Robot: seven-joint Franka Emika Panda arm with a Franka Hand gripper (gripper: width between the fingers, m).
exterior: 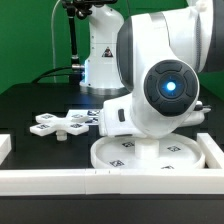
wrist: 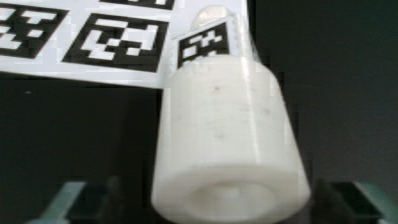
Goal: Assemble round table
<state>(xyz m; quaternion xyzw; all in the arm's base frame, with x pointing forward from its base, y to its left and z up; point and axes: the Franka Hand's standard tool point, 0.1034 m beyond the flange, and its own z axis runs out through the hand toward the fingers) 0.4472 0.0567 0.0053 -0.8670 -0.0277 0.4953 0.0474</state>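
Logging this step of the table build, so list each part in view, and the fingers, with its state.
Round disc: lying flat on the table, partly hidden by the arm, the leg standing at its centre.
Cross-shaped foot piece: lying flat and loose, apart from the disc.
Leg: standing upright on the disc, between the fingers.
Fingers: one on each side of the leg; they do not clamp it yet.

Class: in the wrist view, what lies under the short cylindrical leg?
Beside the leg, black tabletop and a white tagged surface show; the round disc lies directly beneath it.
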